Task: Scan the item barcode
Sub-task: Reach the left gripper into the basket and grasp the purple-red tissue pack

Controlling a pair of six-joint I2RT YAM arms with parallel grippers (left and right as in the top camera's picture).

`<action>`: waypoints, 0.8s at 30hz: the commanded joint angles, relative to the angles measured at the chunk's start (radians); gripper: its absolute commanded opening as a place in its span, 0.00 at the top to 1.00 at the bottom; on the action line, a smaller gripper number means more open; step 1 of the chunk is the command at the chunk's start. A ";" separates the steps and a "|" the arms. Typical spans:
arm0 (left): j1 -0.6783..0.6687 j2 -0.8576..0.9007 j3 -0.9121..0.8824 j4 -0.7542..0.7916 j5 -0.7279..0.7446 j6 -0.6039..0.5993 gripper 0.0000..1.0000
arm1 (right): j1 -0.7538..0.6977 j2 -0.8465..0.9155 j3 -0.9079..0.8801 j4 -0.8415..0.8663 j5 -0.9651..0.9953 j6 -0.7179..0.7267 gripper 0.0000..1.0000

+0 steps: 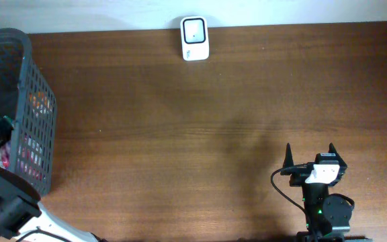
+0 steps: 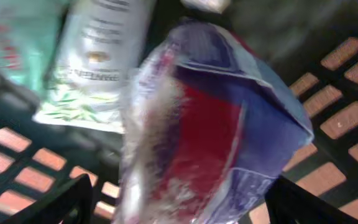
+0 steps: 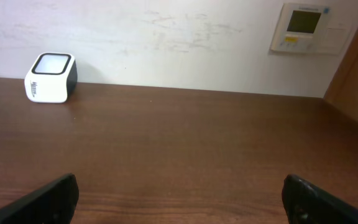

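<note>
Evidently I was at the pick: the left gripper (image 2: 182, 194) stood wide astride the red-and-blue packet (image 2: 216, 124) inside the basket (image 1: 39, 107) at the left. Next it had to close, lift and present it to the white scanner (image 1: 195, 38) at the far edge; the right gripper (image 3: 179, 193) sat wide, empty.

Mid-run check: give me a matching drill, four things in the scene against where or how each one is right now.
Things:
1. barcode scanner
2. red-and-blue packet
3. right gripper
4. mesh basket

Places or states:
A. open, nothing between its fingers
B. far edge of the table, near the middle
C. left end of the table
D. inside the basket, between the fingers of the left gripper

Pairs: 1-B, 2-D, 3-A, 4-C
</note>
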 commanded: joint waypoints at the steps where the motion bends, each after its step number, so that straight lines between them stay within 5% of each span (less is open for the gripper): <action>1: -0.009 0.009 -0.059 0.036 0.072 0.079 0.14 | 0.006 -0.006 -0.008 -0.001 0.011 0.000 0.01; 6: -0.009 0.009 -0.083 0.037 0.061 0.079 0.36 | 0.006 -0.006 -0.008 -0.001 0.011 0.000 0.01; 9: -0.009 0.009 -0.096 0.031 0.061 0.079 0.36 | 0.006 -0.006 -0.008 -0.001 0.011 0.000 0.01; 11: -0.009 0.009 -0.104 0.022 0.061 0.079 0.53 | 0.006 -0.006 -0.008 -0.001 0.011 0.000 0.01; 12: -0.008 0.009 -0.104 0.024 0.061 0.079 0.53 | 0.006 -0.006 -0.008 -0.001 0.011 0.000 0.01; 13: -0.008 0.009 -0.104 0.023 0.061 0.078 0.77 | 0.006 -0.006 -0.008 -0.001 0.011 0.000 0.01; 15: -0.008 0.009 -0.092 0.009 0.065 0.063 0.90 | 0.006 -0.006 -0.008 -0.001 0.011 0.000 0.01; 19: -0.008 0.009 0.246 -0.155 0.069 0.017 0.99 | 0.006 -0.006 -0.008 -0.001 0.011 0.000 0.01; 24: -0.009 -0.036 0.904 -0.198 0.074 -0.145 0.93 | 0.006 -0.006 -0.008 -0.001 0.011 0.000 0.01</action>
